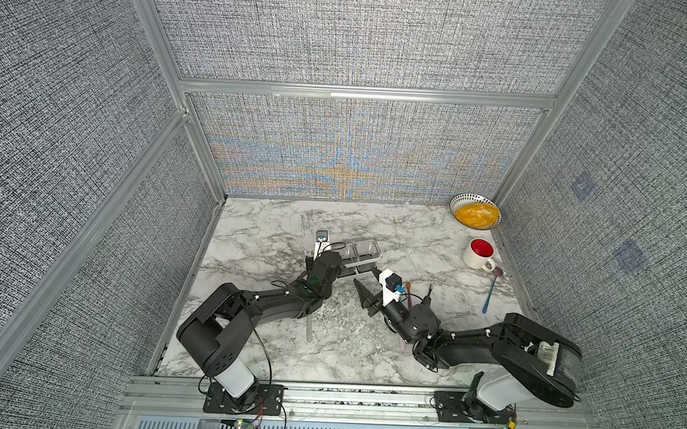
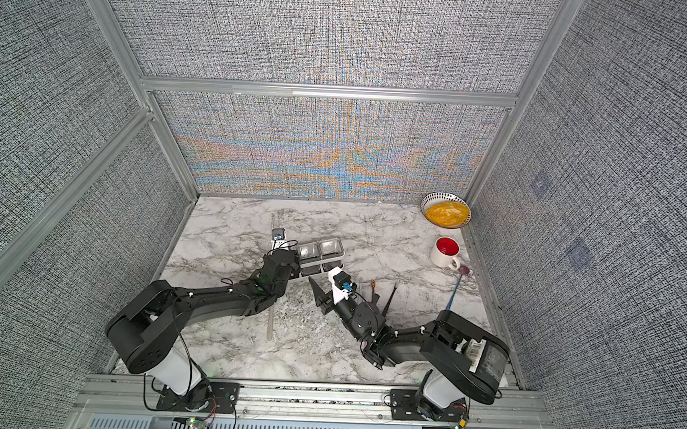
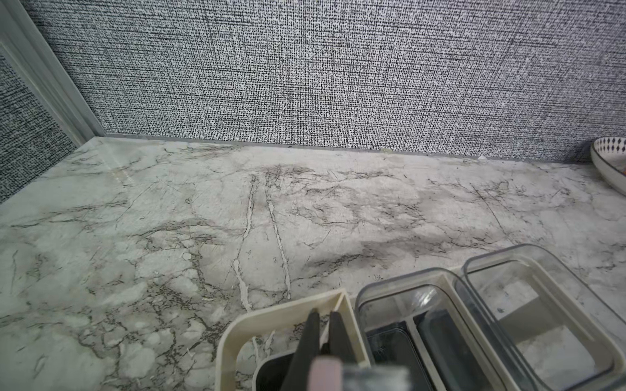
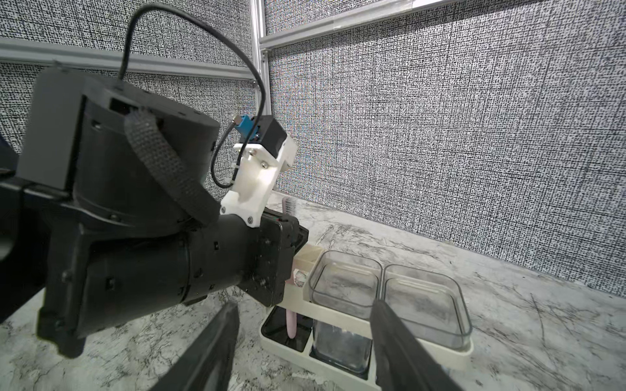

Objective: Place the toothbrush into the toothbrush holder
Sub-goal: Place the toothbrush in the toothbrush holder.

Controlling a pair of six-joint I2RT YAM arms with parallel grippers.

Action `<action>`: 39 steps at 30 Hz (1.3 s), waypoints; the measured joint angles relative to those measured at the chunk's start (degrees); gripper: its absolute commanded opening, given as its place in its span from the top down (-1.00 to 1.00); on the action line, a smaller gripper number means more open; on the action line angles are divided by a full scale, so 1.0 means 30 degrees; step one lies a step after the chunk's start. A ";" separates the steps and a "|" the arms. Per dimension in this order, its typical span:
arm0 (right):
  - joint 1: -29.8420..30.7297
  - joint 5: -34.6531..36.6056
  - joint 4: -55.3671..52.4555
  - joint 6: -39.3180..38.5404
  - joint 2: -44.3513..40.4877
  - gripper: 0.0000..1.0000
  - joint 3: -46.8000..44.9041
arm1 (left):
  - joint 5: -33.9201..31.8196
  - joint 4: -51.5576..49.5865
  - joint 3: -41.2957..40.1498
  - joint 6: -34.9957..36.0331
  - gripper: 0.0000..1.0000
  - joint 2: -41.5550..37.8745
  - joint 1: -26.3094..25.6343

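Left claw (image 3: 323, 313): two slim black fingers pinched shut on the smooth pink toothbrush (image 4: 291, 323); its bristled head stands above the claw; its handle runs straight down below the claw into the end section of the toothbrush holder (image 3: 226, 352), a cream plastic frame with rounded corners; the tip probably reaches the dark floor there, though that spot is hidden; beside the claw sit two glossy clear square cups (image 4: 345, 284); right claw (image 4: 305, 304) gapes wide and empty just before the holder, over the grey-veined marble tabletop (image 3: 135, 254).

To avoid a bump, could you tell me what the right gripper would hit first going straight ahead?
The right gripper would probably meet the toothbrush holder, at its middle clear cup; depth unclear.
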 measured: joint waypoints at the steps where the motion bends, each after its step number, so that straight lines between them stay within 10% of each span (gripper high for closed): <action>1: 0.0000 0.0007 -0.0015 -0.0007 0.0000 -0.28 0.0000 | -0.0160 0.0342 -0.0080 -0.0109 0.99 0.0095 0.0000; 13: 0.0066 0.0182 -0.0583 -0.0146 -0.0284 -0.29 -0.0058 | -0.0743 0.2062 -0.0729 -0.0452 0.97 0.0372 0.0000; 39: 0.0168 0.0780 -0.0714 -0.0226 -0.0532 -0.32 -0.0364 | -0.0226 -0.0750 -0.0430 0.0262 -0.29 -0.1013 -0.0015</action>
